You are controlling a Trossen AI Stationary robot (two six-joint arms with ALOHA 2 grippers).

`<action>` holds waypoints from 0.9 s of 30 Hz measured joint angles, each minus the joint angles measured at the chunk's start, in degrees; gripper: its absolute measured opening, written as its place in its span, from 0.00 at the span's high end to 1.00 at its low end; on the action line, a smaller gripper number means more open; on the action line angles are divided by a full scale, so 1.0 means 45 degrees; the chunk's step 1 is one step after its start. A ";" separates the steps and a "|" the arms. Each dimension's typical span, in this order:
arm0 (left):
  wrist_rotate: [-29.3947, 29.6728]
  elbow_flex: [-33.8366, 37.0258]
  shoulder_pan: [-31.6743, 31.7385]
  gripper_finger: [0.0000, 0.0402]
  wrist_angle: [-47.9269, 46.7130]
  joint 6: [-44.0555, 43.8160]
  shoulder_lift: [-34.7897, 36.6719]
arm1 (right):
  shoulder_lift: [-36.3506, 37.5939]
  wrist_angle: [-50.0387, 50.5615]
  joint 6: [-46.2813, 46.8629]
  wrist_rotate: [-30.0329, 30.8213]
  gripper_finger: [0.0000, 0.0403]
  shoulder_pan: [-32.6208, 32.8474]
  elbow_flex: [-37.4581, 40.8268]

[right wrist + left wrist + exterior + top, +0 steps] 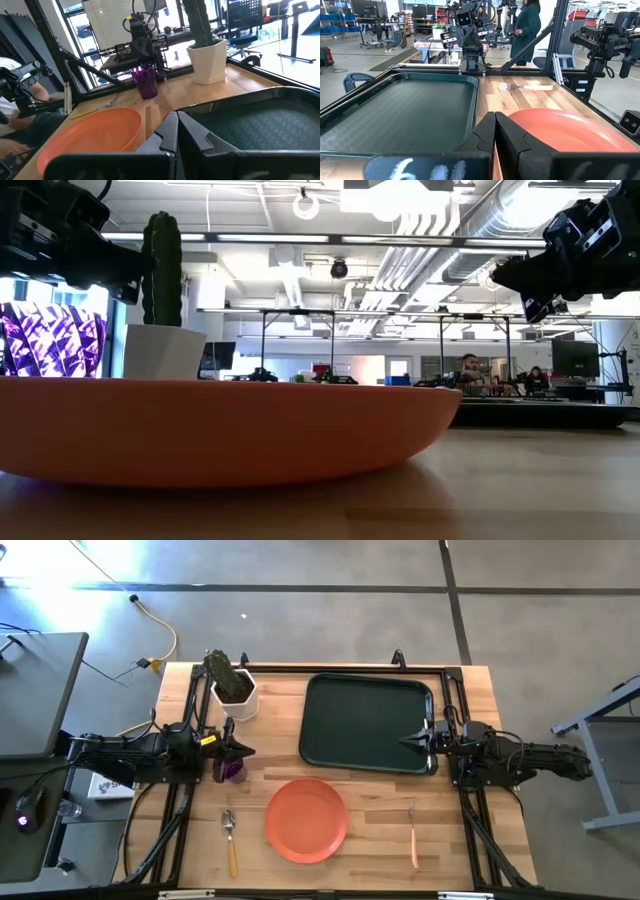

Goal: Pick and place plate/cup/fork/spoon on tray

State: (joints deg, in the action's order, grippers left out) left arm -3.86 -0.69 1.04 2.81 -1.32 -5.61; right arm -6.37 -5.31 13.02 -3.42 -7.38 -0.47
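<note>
The orange-red plate point(306, 820) lies on the table near the front edge, between the spoon point(230, 838) on its left and the fork point(412, 836) on its right. The dark green tray point(368, 722) lies at the far middle. The purple cup point(233, 770) stands upright left of the plate and shows in the right wrist view point(145, 80). My left gripper point(244, 751) is shut and empty, hovering just beyond the cup. My right gripper point(408, 740) is shut and empty, over the tray's right edge.
A white pot with a green cactus point(232, 688) stands at the far left, beside the tray's left end. Bare wood lies between the tray and the plate and around the fork. People show in the room beyond the table.
</note>
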 joint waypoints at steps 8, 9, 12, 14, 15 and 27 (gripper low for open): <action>0.0004 -0.0005 0.0000 1.00 0.0000 0.0000 -0.0004 | 0.0000 0.0001 0.0000 0.0001 1.00 0.0000 0.0005; 0.0002 -0.0002 0.0000 1.00 0.0002 0.0000 -0.0004 | 0.0000 0.0000 0.0000 0.0005 1.00 0.0000 0.0000; 0.0004 -0.0004 0.0000 1.00 0.0004 0.0000 0.0000 | 0.0000 -0.0003 0.0000 0.0004 1.00 0.0000 0.0000; 0.0003 0.0000 0.0000 1.00 0.0004 -0.0001 0.0000 | 0.0000 -0.0001 0.0000 0.0003 1.00 0.0000 0.0004; 0.0001 -0.0001 0.0000 1.00 0.0001 0.0000 -0.0002 | 0.0000 -0.0003 0.0000 0.0004 1.00 0.0000 0.0004; 0.0028 0.0000 0.0003 1.00 0.0010 0.0630 -0.0001 | 0.0000 0.0000 0.0000 0.0000 1.00 0.0000 0.0000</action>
State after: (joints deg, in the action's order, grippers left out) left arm -3.73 -0.69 1.05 2.85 1.51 -5.61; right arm -6.37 -5.31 13.02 -3.42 -7.38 -0.47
